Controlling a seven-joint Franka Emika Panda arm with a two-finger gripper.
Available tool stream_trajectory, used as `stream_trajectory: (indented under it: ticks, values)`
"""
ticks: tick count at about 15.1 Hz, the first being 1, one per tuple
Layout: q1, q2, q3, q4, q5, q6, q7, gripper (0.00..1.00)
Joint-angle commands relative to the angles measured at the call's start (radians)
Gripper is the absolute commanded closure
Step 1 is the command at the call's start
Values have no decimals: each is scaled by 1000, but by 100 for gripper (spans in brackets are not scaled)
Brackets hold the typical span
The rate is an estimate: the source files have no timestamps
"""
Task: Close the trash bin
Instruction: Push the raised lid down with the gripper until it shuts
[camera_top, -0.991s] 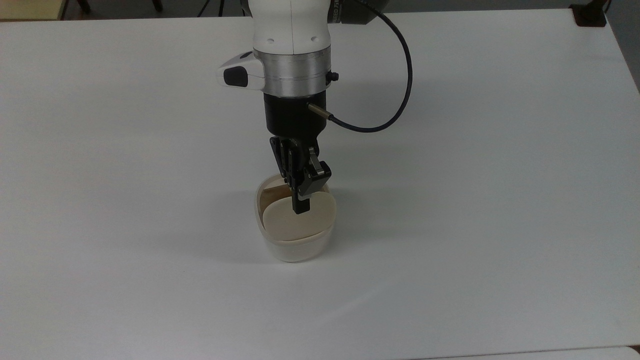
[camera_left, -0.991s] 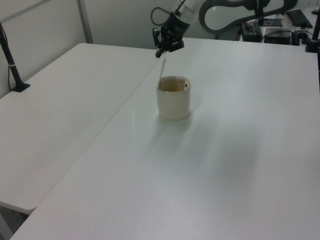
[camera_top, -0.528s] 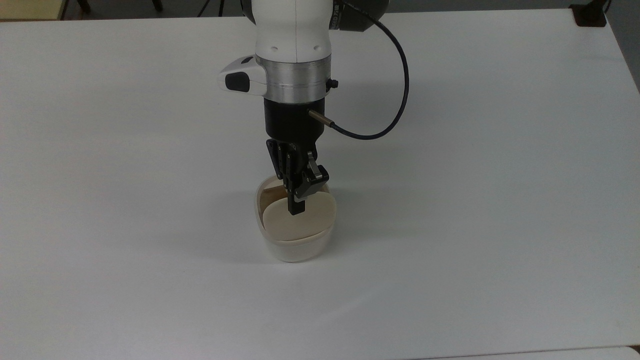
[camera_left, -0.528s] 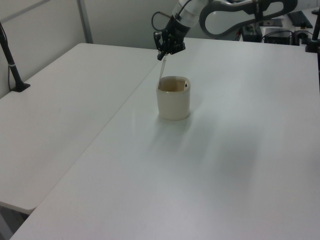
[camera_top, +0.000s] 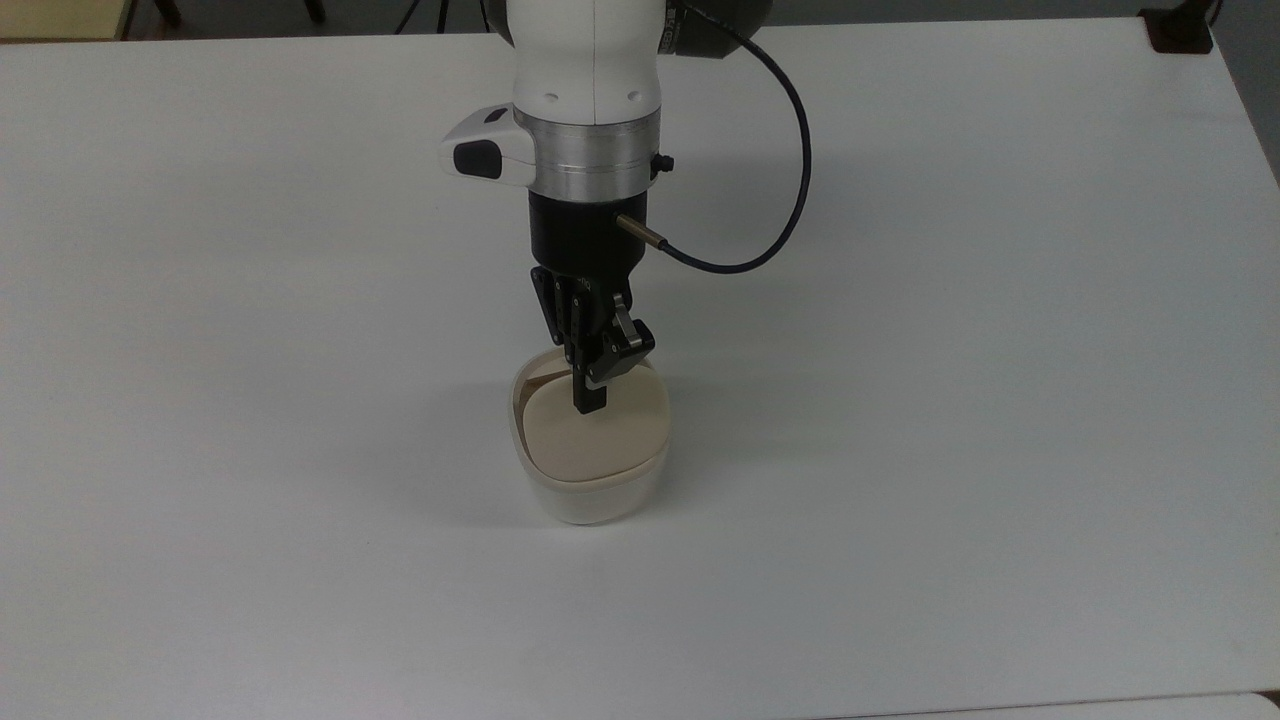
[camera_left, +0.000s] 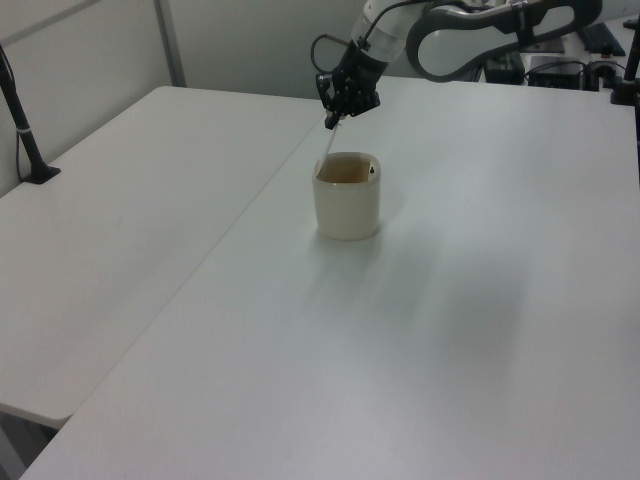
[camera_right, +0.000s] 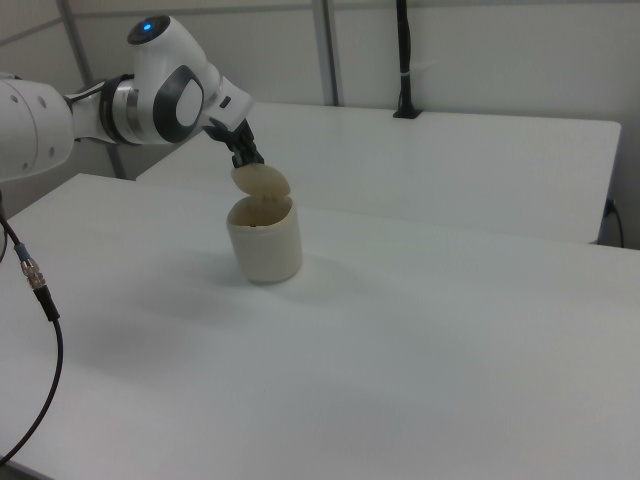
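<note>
On my screen the trash bin (camera_top: 590, 495) reads cream-white, plain, with no pattern on its wall; its lid (camera_top: 590, 435) is a flat beige, a shade darker than the tub. In the left view I catch a small black mark (camera_left: 372, 170) at the bin's rim. The gripper (camera_top: 590, 400) is black with a silvery metal link. The arm (camera_top: 588, 60) above it is white, then a brushed silver band, then black, with a dark cable (camera_top: 790, 150) looping off. The surface (camera_top: 1000, 400) is uniform white.
</note>
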Motion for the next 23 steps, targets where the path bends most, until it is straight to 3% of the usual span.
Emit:
stream_trajectory:
  ticks: [1,23]
  values:
    - [12,-71,-10,-106,-19,-13,-28,100]
    - [7,-58,-7,-208,-33,-74,-119,100]
